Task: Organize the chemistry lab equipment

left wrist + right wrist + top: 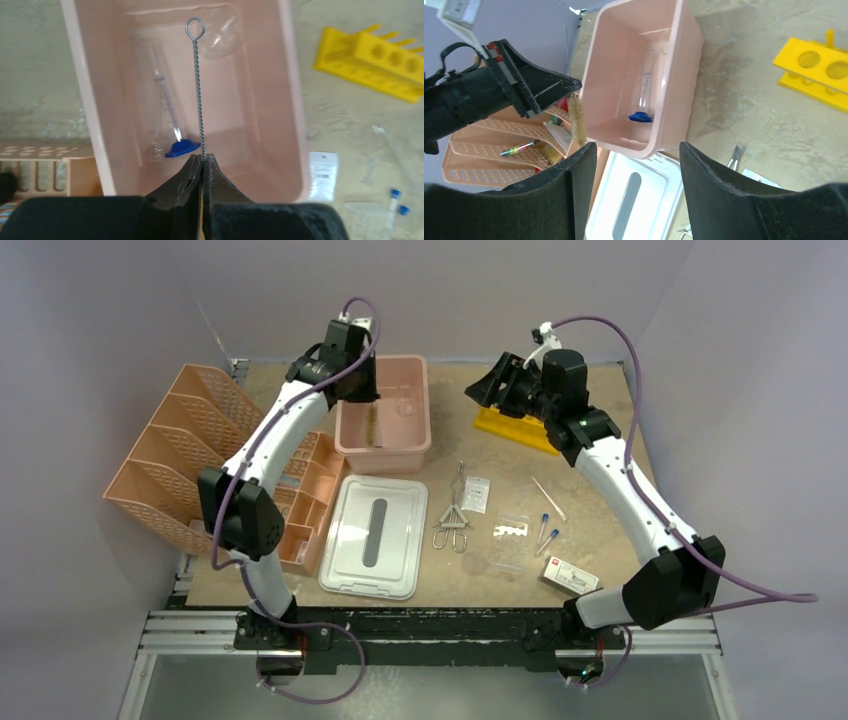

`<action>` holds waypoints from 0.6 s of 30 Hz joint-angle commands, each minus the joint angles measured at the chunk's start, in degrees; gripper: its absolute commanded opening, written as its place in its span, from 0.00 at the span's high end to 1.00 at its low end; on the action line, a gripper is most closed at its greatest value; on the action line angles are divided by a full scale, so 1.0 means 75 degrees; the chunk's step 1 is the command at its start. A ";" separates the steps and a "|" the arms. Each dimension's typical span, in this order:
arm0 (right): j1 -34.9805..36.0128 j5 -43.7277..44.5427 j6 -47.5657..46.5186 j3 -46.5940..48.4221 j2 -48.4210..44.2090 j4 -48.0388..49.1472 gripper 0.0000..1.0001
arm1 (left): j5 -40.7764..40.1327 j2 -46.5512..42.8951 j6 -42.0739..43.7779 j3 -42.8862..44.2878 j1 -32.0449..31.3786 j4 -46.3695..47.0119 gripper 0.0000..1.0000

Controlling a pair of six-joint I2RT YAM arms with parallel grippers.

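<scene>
Left gripper (202,165) clenched on tube brush (198,90) over pink tub (90,100), likely for drop-in; right gripper (636,150) released, empty.

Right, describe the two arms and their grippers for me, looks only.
The left arm and right arm both have white tubular links joined by bulky black joint housings. A purple cable loops along each arm and down to its base. A small green light glows on the right arm. The left gripper and right gripper have matte black, wedge-shaped fingers.
</scene>
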 commanded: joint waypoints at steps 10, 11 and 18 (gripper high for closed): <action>0.0006 0.1089 0.0184 -0.0125 -0.0160 -0.0282 0.37 | -0.1421 0.2462 0.0620 0.1976 0.0002 -0.1338 1.00; 0.0006 0.1140 0.0186 -0.0125 -0.0151 -0.0299 0.37 | -0.1419 0.2672 0.0594 0.2103 0.0023 -0.1371 1.00; 0.0007 0.1321 0.0166 -0.0076 -0.0047 -0.0365 0.37 | -0.1517 0.3237 0.0513 0.2495 0.0158 -0.1211 1.00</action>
